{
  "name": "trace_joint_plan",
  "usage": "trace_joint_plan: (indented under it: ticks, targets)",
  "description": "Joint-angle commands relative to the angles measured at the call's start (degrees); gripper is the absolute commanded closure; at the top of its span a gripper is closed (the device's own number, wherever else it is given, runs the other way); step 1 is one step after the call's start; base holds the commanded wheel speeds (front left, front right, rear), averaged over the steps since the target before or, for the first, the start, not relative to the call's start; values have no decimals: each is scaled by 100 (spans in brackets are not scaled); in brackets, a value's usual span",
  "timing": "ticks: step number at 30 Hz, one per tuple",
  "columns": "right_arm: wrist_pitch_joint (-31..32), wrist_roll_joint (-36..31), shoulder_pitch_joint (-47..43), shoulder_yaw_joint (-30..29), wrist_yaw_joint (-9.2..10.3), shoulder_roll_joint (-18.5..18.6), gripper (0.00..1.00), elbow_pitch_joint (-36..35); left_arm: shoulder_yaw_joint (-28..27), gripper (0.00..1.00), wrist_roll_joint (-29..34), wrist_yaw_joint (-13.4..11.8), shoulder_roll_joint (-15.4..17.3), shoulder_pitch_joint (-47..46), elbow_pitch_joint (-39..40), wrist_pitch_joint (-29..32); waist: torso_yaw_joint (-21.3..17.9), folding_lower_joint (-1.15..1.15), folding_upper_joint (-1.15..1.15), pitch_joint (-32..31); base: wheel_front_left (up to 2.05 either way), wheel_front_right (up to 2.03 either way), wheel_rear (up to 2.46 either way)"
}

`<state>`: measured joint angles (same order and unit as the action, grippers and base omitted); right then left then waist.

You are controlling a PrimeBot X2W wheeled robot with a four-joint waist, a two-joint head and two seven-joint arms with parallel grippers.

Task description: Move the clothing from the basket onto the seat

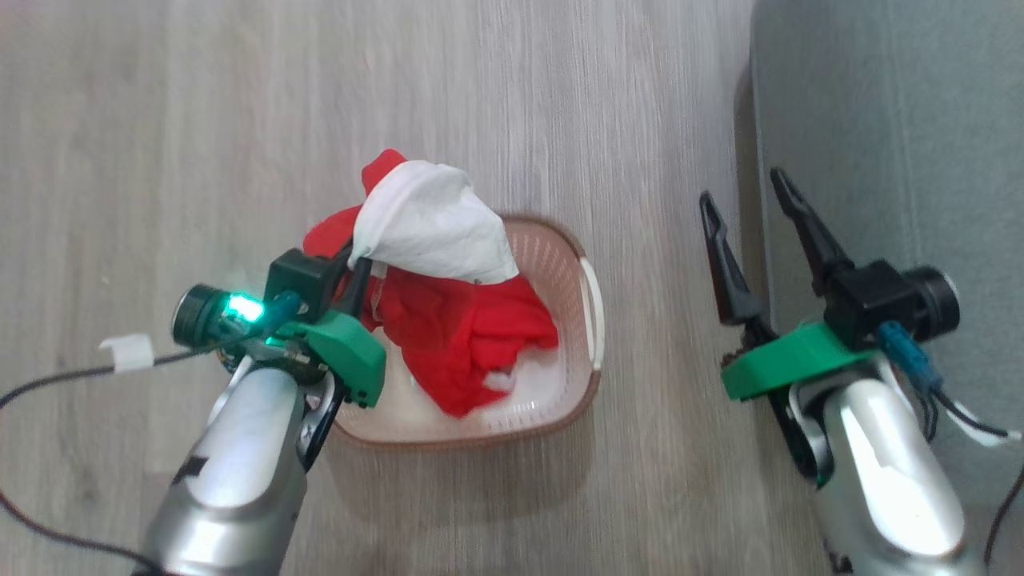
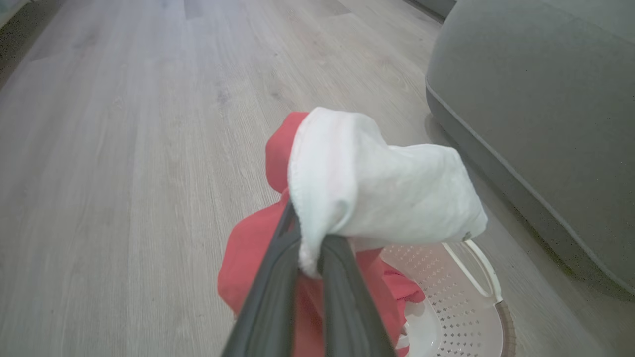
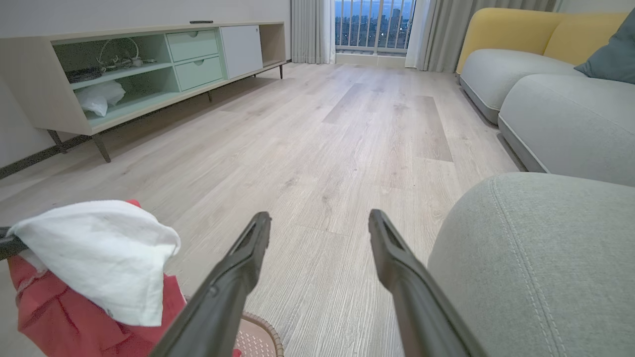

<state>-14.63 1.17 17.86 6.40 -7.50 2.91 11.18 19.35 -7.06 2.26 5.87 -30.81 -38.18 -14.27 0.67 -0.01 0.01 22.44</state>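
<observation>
Clothing [image 1: 436,228] hangs clamped in the left gripper [image 2: 311,246], basket [image 1: 556,256] below it — right gripper [image 1: 741,186] gapes empty, seat [image 1: 896,120] at its right

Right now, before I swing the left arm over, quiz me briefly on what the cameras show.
1. True or false: the left gripper is shut on the clothing.
2. The right gripper is: A open and empty; B shut and empty; C shut on something.
3. Does the seat stand on the robot's left or right of the basket?
Key: 1 true; 2 A; 3 right.
</observation>
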Motion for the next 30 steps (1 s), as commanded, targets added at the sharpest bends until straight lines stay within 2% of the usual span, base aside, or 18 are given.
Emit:
trace_joint_plan:
  ticks: [1, 15, 30]
  targets:
    - [-37, 77, -146, 112, 1, -3, 0, -118, -304, 100, 8, -33, 124, 124, 454, -73, 168, 1, -1, -606, 0, 0, 0]
    - [-37, 243, -738, 188, 1, -3, 0, -238, -840, 100, 140, 21, 4, 742, 1914, -73, 290, 1, -1, -1447, 0, 0, 0]
    - [-37, 334, -996, 474, 1, -3, 0, -532, -1163, 100, 16, 263, -238, 859, 3376, -73, 366, 1, -1, -1639, 0, 0, 0]
